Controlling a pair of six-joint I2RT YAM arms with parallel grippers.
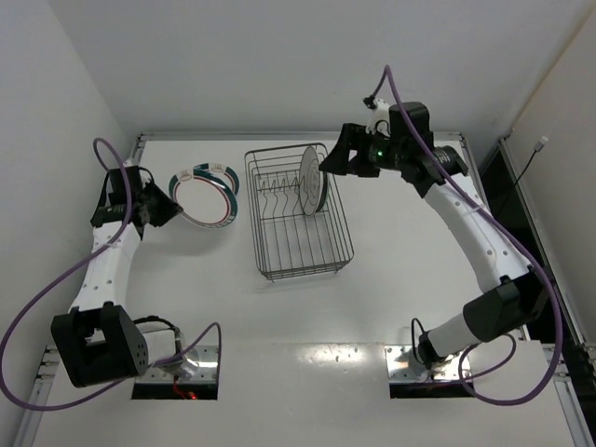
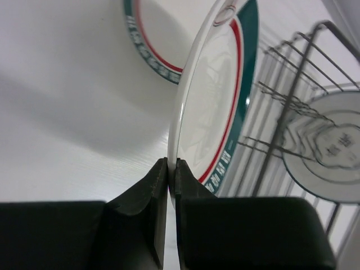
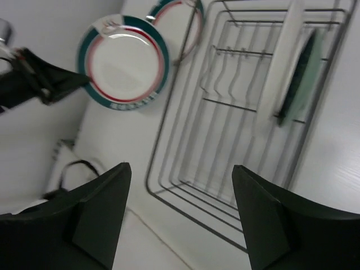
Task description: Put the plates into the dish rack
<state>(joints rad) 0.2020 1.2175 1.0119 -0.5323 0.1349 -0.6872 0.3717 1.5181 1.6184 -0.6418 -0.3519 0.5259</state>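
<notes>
My left gripper pinches the rim of a round white teal-and-red-banded plate left of the dark wire dish rack, my right gripper spread empty; next I should carry it right into a free slot.

Two upright plates are slotted in the dish rack; a tilted banded plate is raised beside a flat banded plate.

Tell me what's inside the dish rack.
In the dish rack, a white plate and a teal plate stand on edge side by side. From above, the white one hides most of the teal.
</notes>
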